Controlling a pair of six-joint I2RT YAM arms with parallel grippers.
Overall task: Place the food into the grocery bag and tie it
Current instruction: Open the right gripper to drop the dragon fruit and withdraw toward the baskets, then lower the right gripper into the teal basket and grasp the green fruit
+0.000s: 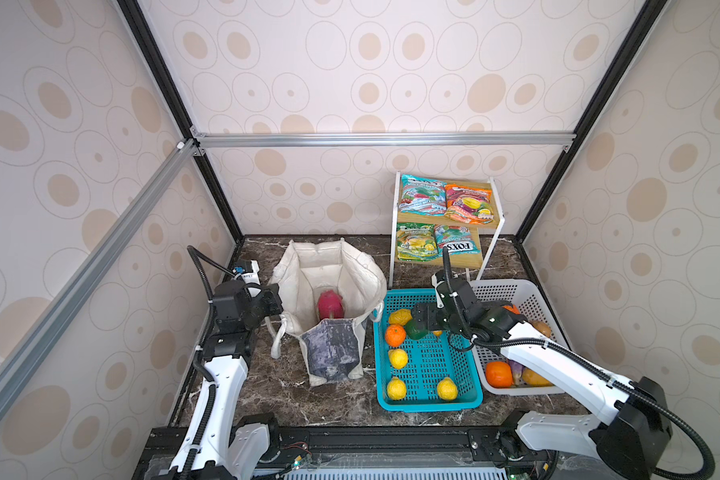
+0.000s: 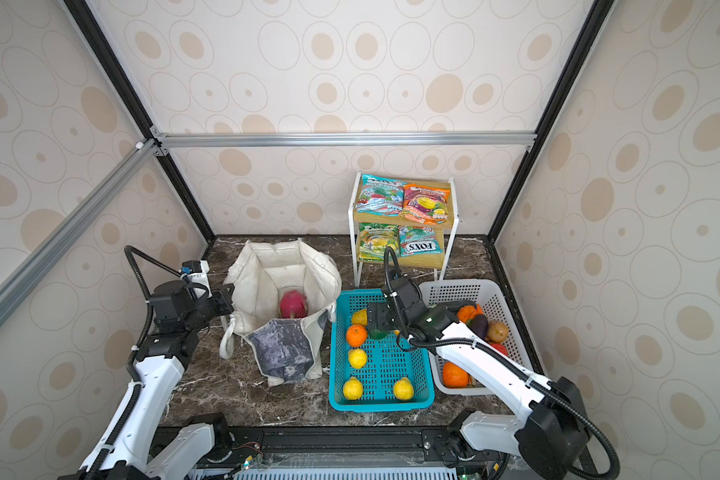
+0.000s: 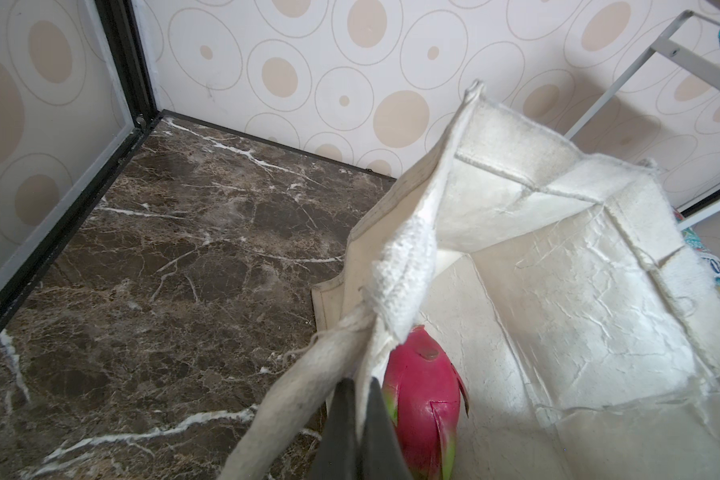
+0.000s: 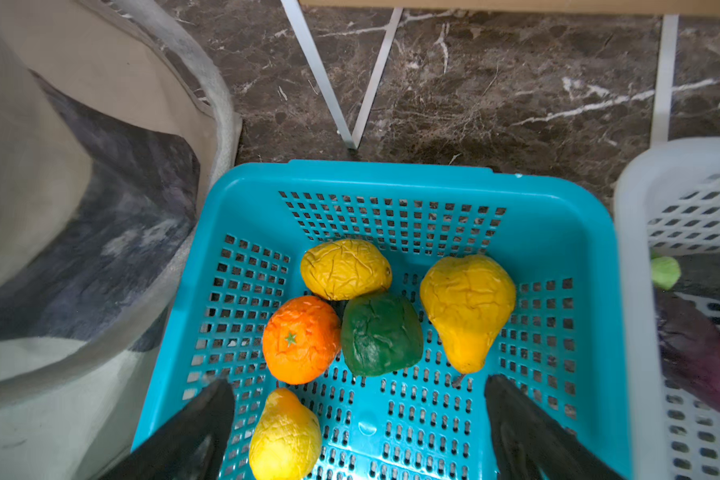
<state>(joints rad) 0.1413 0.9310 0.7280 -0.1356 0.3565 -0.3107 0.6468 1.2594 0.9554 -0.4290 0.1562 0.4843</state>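
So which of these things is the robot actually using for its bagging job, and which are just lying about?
Part of the job: grocery bag, held at its rim by the left gripper; dragon fruit, already inside; orange, dark green fruit, yellow fruit, eggplant, snack packets; right gripper, open over the fruit.
Just lying about: teal basket, white basket, shelf rack.

left gripper (image 3: 360, 395) is pinching the grocery bag (image 3: 558, 291) rim next to the strap handle (image 3: 308, 382), jaws closed on the fabric. dragon fruit (image 3: 422, 399) is lying inside the bag, just beside the fingers (image 3: 379, 440). bag is sitting open on the marble tabletop (image 3: 163, 249).
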